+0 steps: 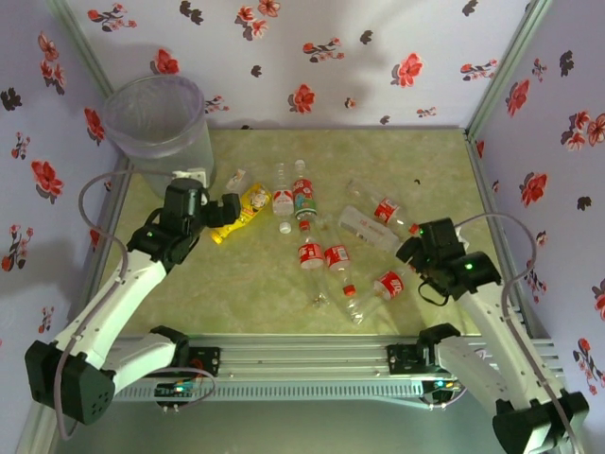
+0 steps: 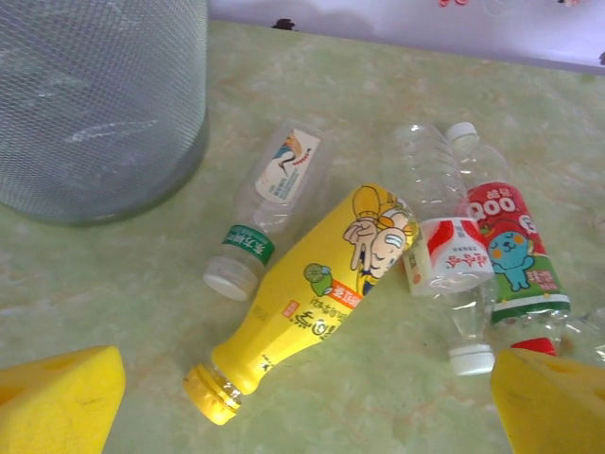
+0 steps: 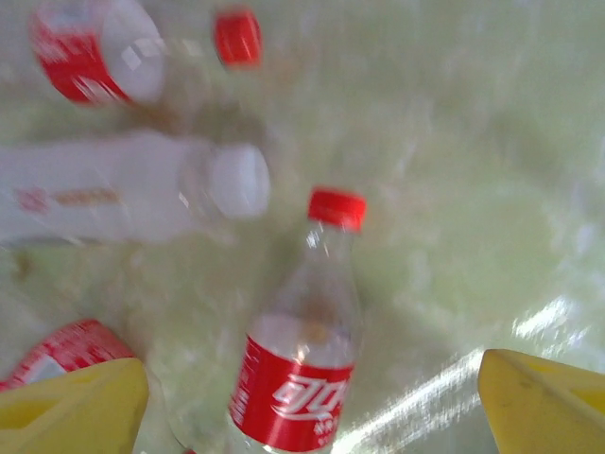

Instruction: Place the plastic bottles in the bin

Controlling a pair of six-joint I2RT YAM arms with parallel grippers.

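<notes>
Just ahead of the empty, wide-open left end effector [image 2: 302, 405] lies a yellow bottle [image 2: 321, 293], likely light and crushable, best pinched mid-body.

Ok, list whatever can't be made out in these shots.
- Bin, left wrist view: the top and left edges cut off its rim, so its inside can't be judged.
- White-capped bottle, right wrist view: blur makes its label unreadable.
- Right gripper, top view: its own black body covers the fingers.
- Bottle labels, top view: too small to read.
</notes>
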